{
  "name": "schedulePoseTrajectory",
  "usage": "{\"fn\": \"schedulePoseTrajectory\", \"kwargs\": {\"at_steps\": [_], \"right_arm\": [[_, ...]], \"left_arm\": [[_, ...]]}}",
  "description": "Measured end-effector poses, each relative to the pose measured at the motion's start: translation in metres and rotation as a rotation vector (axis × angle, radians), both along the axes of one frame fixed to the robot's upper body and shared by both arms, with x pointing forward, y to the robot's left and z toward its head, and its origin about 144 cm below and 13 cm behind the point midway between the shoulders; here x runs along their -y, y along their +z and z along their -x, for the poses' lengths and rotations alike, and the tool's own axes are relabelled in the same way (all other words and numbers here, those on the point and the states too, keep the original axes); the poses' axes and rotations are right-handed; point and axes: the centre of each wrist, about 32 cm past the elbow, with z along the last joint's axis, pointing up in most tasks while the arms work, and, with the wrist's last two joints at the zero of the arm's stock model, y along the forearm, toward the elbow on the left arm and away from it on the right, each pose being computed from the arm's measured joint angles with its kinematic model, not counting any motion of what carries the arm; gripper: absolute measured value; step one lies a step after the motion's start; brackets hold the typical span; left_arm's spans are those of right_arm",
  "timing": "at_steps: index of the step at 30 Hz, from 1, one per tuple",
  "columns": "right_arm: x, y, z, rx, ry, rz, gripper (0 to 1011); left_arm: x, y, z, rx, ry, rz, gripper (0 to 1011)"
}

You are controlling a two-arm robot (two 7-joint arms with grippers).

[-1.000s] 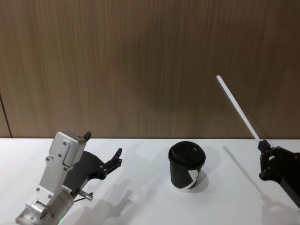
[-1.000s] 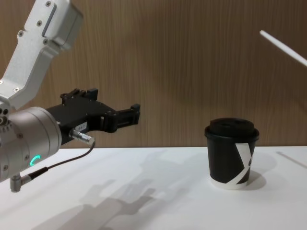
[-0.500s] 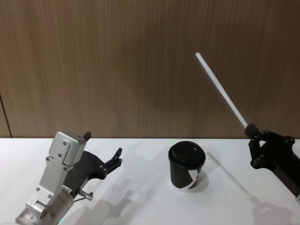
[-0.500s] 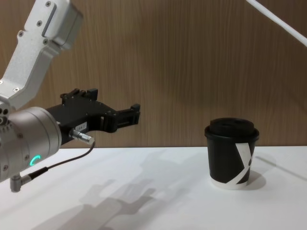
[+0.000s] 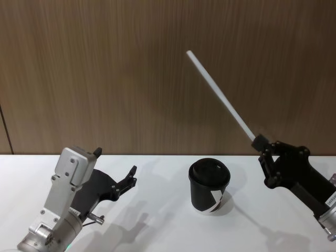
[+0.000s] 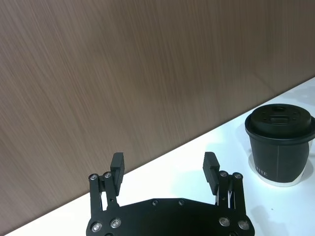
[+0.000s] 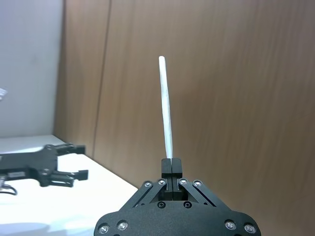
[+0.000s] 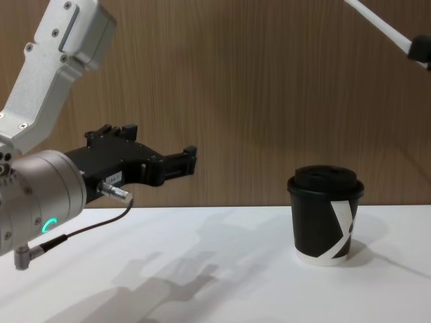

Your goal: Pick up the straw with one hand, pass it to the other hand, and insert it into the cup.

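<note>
Straw (image 5: 220, 94) aloft, handover next.
The right pincer (image 5: 261, 143) pinches its lower end, up beside the cup (image 5: 209, 189); it should next carry it to the spread left pincer (image 5: 115, 161).

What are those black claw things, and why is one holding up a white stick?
It's a robot with two arms; the claws are its grippers, like hands. One camera looks down from its head, one looks across from its chest, and one sits on each wrist. On the white table stands a black cup with a lid. The right gripper is pinched shut on the lower end of a white straw, holding it up in the air, tilted toward the left arm. The left gripper is open and empty, hovering above the table on the cup's other side.
</note>
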Motion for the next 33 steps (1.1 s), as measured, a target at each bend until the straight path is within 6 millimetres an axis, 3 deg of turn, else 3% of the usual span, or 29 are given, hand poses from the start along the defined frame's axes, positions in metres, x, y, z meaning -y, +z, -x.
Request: {"fn": "schedulePoseTrajectory", "kwargs": {"at_steps": [21,33], "right_arm": [[-0.006,0.003,-0.006,0.011,0.105,-0.026,2],[-0.007,0.003,-0.007,0.013,0.120,-0.030,2]], "left_arm": [[0.000,0.001,0.000,0.003,-0.007,0.000,1003],[-0.004,0.022,0.000,0.003,-0.105,0.061,1003]]}}
